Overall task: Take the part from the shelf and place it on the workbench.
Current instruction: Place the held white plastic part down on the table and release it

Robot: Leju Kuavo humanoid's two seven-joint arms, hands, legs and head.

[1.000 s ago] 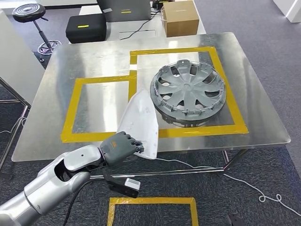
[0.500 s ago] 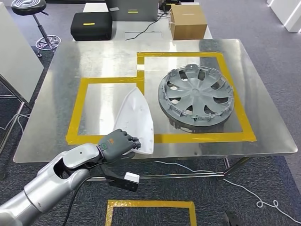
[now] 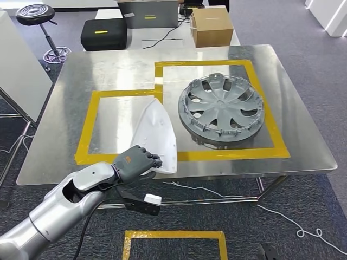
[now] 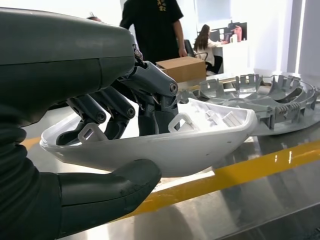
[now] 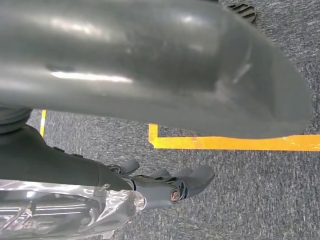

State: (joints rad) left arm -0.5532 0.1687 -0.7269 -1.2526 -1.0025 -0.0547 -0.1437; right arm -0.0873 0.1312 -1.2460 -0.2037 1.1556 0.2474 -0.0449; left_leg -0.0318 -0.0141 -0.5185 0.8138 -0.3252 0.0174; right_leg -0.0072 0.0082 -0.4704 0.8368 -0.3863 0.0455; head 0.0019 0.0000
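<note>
The left hand (image 3: 137, 163) grips the broad rear end of a white, teardrop-shaped plastic cover (image 3: 157, 132), its dark fingers (image 4: 113, 107) curled into the cover's hollow upper side and its thick thumb (image 4: 113, 187) pressed beneath. The cover is held over the front edge of the metal bench (image 3: 61, 135), its pointed tip reaching toward the far side of the bench and its rear end crossing the front strip of the yellow tape frame (image 3: 88, 127) just left of the hubcap; in the left wrist view it seems to float a little above the bench surface, but whether it touches there cannot be told. The grey hubcap lies inside the larger yellow tape frame (image 3: 265, 111), just beside the cover's tip and apart from it. Compared with half a second ago the whole picture has shifted slightly, so the camera has moved; the hand and cover sit in nearly the same place relative to the hubcap, and the grip looks unchanged. Beyond the hubcap, past the far edge of the bench, stand a cardboard box (image 3: 212, 26) and a black case (image 3: 103, 33). The right hand (image 5: 171, 182) hangs over grey carpet, its fingers loosely spread and holding nothing.
</note>
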